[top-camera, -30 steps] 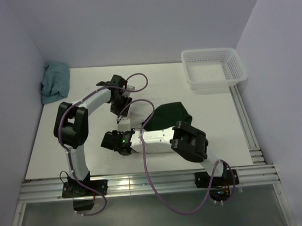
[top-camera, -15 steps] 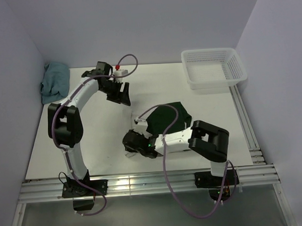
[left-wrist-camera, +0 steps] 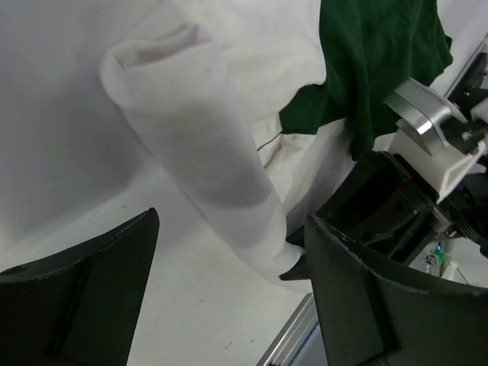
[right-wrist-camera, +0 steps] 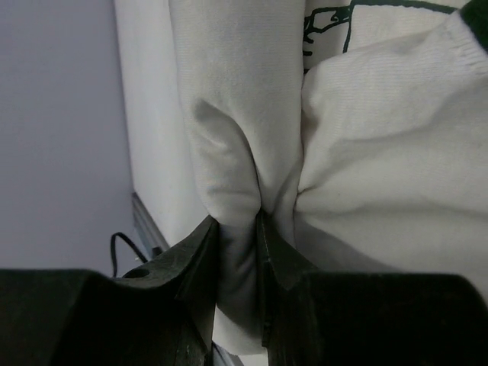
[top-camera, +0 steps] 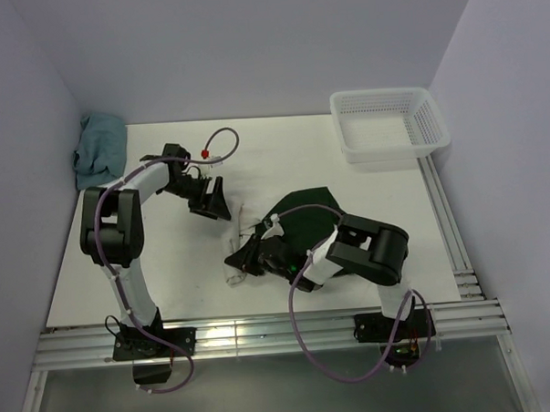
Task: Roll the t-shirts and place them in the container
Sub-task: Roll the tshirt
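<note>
We see the t-shirt (top-camera: pixel 305 216) lying on the table (top-camera: pixel 159 266), right of the middle and toward the near edge. Its dark green part is spread on the far, right side; its cream-white body is gathered into a roll (left-wrist-camera: pixel 198 152) at the left end, running roughly from far to near.

The left gripper (top-camera: pixel 213 200) hangs just left of the far end of that roll. Its jaws are spread wide, and in the left wrist view the two dark fingers (left-wrist-camera: pixel 84 297) stand far apart with the roll showing between and beyond them; they grasp nothing.

The right gripper (right-wrist-camera: pixel 238 229) sits low at the near left edge of the t-shirt, its arm reaching across the cloth. In the right wrist view its fingers (right-wrist-camera: pixel 194 267) are clenched on a pinched fold of the cream cloth, which bulges out on both sides of them; a bit of dark print (right-wrist-camera: pixel 324 27) shows at the top of that view.

A white mesh basket (top-camera: pixel 429 126) stands in the far right corner of the table; a blue cloth (top-camera: pixel 99 150) lies bunched at the far left corner; both are well apart from the t-shirt.
</note>
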Tool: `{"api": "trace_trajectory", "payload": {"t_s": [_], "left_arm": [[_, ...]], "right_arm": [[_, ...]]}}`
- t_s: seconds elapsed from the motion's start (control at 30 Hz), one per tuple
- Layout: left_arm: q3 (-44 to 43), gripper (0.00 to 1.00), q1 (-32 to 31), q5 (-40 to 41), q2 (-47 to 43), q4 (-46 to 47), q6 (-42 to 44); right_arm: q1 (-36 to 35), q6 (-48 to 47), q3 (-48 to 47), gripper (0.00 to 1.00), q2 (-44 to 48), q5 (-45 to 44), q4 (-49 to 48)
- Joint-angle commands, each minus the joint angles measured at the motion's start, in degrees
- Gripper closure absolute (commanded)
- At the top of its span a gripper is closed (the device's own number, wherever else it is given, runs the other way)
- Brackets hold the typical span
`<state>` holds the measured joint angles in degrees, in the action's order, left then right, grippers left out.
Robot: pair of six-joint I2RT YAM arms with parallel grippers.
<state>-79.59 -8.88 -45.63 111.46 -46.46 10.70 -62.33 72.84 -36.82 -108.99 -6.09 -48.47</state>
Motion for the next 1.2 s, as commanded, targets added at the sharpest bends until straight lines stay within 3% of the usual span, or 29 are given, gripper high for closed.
{"api": "trace_trajectory", "payload": {"t_s": [0.0, 0.27, 0.4, 0.43, 0.5, 0.57, 0.6, 0.67, 0.77, 0.93, 1.07, 1.17], "left_arm": [[2.07, 0.18, -0.17, -5.08, -0.63, 5.14, 1.34], [4.97, 0.22, -1.84, 3.76, 1.83, 14.8, -7.0], [3.22, 0.5, -3.24, 12.89, 1.92, 14.2, -10.26], [3.13, 0.65, -4.2, 15.45, 1.14, 13.94, -12.7], [3.3, 0.83, -5.44, 21.94, -0.53, 13.41, -13.16], [2.6, 0.91, -7.28, 25.66, -1.24, 12.36, -13.33], [2.25, 1.0, -7.81, 27.59, -1.42, 10.7, -13.34], [0.85, 1.0, -9.39, 31.55, -1.51, 8.85, -13.16], [-0.21, 1.0, -10.62, 34.8, -1.68, 6.65, -12.55], [-0.74, 1.0, -12.38, 37.54, -1.86, 4.98, -12.1], [-1.79, 1.0, -13.09, 38.24, -1.42, 3.66, -12.11], [-2.76, 1.0, -13.44, 38.42, -0.9, 2.78, -12.11]], "right_arm": [[0.62, 3.45, 0.96, 0.83, -3.77, 4.5, -11.2], [1.33, 5.21, 2.19, 0.83, -6.5, 5.82, -18.5], [1.24, 5.03, 3.07, 0.79, -4.32, 5.04, -15.36], [1.07, 4.77, 2.98, 0.78, -3.26, 4.34, -12.82], [0.19, 2.58, 1.58, 0.72, -0.8, 1.28, -2.72], [-0.69, -0.14, -1.83, 0.68, 2.54, -1.37, 10.76], [-1.82, -0.94, -3.25, 0.62, 3.42, -5.21, 15.55], [-3.32, -2.52, -9.11, 0.57, 5.27, -10.14, 31.22], [-6.84, -4.28, -16.85, 0.44, 5.81, -18.42, 47.25], [-10.0, -4.11, -26.27, 0.39, 4.58, -27.29, 63.56], [-11.94, -4.02, -39.43, 0.38, 1.16, -34.23, 81.28], [-13.0, -4.28, -45.44, 0.38, -1.66, -37.85, 87.22]]}}
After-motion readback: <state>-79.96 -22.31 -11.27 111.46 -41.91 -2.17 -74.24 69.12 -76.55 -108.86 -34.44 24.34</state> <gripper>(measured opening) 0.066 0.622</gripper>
